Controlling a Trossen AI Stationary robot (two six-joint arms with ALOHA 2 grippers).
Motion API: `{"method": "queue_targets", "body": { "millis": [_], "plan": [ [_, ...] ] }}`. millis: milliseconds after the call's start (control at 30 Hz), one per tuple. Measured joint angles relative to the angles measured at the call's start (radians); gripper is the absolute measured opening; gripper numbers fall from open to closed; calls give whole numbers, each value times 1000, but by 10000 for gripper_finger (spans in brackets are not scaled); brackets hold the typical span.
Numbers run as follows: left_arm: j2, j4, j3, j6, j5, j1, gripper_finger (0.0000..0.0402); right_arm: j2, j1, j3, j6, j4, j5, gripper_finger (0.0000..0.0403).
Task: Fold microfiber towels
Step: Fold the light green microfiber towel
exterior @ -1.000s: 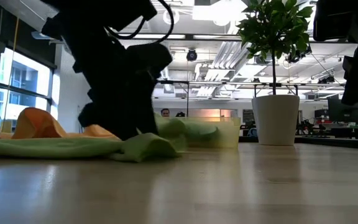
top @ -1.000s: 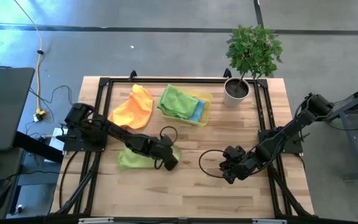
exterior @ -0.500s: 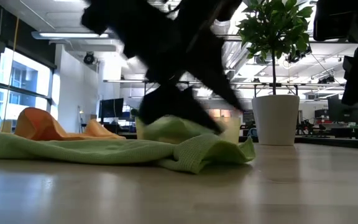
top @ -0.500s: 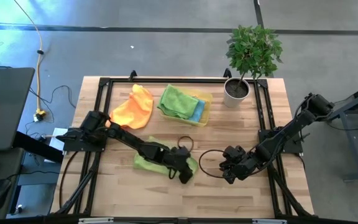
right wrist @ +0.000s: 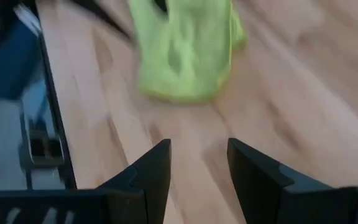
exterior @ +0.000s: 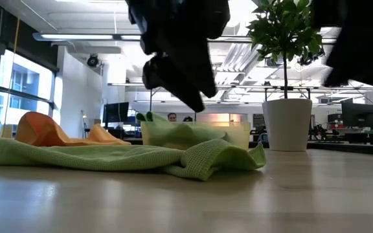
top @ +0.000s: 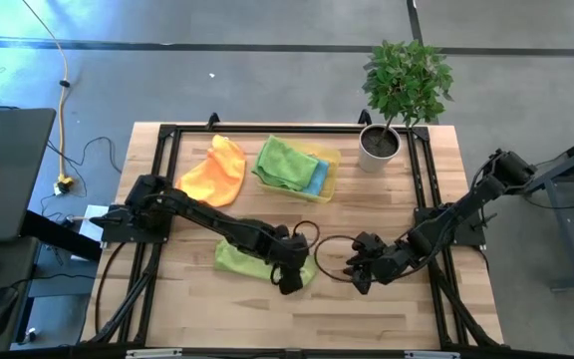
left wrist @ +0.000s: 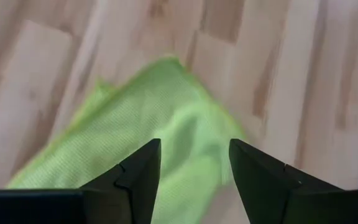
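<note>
Wooden table (top: 387, 319) w/ black frame rails; both arms over front half. Left arm reaching from left edge diagonally to table centre, left gripper (top: 292, 279) hanging just above right end of light green towel (top: 242, 257); fingers released, apart, nothing between them — wrist view shows gap over the cloth (left wrist: 135, 162), no contact seen. Same towel lying crumpled on bare wood, centre-front, long axis roughly left-right; in low view (exterior: 109, 156) flat at left, bunched into a raised fold at right end. Right arm in from right edge, right gripper (top: 359, 271) well above table surface just right of that towel, apart from it; fingers spread, empty, wrist view shows bare wood between them and green cloth (right wrist: 185, 53) ahead. Potted plant (top: 402, 90) at back right corner, white pot. Orange towel (top: 215, 172) loose on table at back left, heaped, beside the tray, not in it; yellowish upper edge, cannot tell if separate cloth. Yellow tray (top: 319, 182) back centre, shallow: holds second light green towel (top: 285, 162) on top, folded-ish, overhanging left rim, and teal blue towel (top: 315, 178) beneath it, only a strip showing at right side. Tray contents in low view (exterior: 186, 133): green cloth mounded above translucent wall. Arms' own black cable loops above wood btw the two grippers.
</note>
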State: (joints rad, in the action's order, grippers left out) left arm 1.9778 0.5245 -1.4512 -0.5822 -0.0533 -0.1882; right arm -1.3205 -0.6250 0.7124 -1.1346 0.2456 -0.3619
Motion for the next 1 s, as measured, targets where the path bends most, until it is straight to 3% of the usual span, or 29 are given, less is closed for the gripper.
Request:
{"method": "queue_targets", "body": {
  "millis": [133,333,500,733,1000],
  "plan": [
    [-42,175,-2,36,26,-19,181,0,25,0,17,-118,-113,149],
    [-84,438,-2,115,-37,-65,181,-22,86,-1,-69,-218,-274,149],
    [-87,607,-1,175,-57,-98,181,-115,142,2,-164,-359,-135,149],
    [-86,609,16,217,-46,-115,181,-297,233,49,-170,-450,174,149],
    [-88,689,18,219,-30,-133,181,-346,286,151,-165,-200,206,149]
  ]
}}
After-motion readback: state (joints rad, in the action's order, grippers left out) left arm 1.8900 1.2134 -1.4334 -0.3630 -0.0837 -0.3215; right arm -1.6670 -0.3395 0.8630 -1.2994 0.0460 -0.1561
